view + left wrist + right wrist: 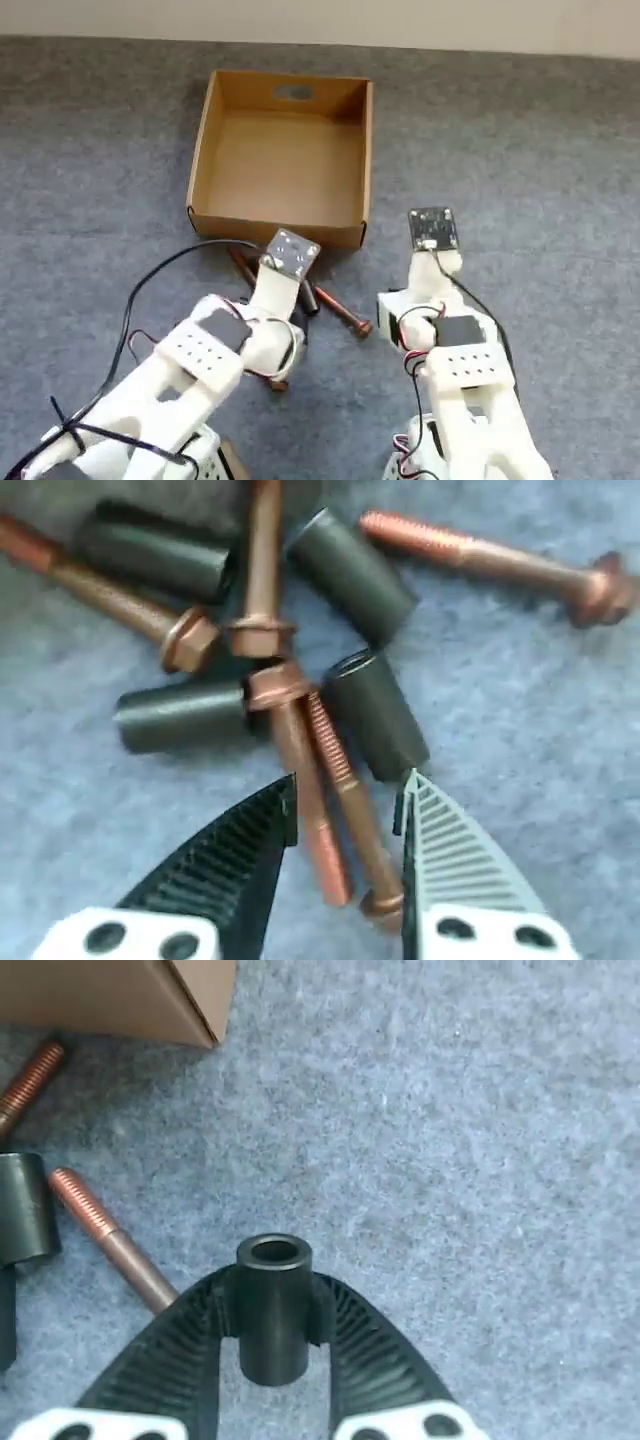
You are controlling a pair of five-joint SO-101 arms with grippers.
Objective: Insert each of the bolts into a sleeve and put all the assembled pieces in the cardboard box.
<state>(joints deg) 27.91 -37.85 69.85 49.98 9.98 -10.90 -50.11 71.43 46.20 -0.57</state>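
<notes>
High view: an open-topped brown cardboard box sits on the grey carpet-like table cover, with nothing inside it. The left gripper hangs just in front of the box's near wall, over a heap of parts. One copper-coloured flanged bolt pokes out beside it. The right gripper is off to the side, apart from the heap. Left wrist view: jaws spread, straddling the threaded shanks of two bolts and gripping neither. Five bolts can be counted in the heap, with four dark cylindrical metal sleeves lying among them. All are loose, and no bolt sits in a bore. Right wrist view: jaws pinching a fifth dark sleeve, its bore open and empty, above bare carpet near the box corner. Judgement: nothing assembled, nothing boxed. The task is barely started, with one sleeve in hand and all five insertions and every drop into the box left to do.
</notes>
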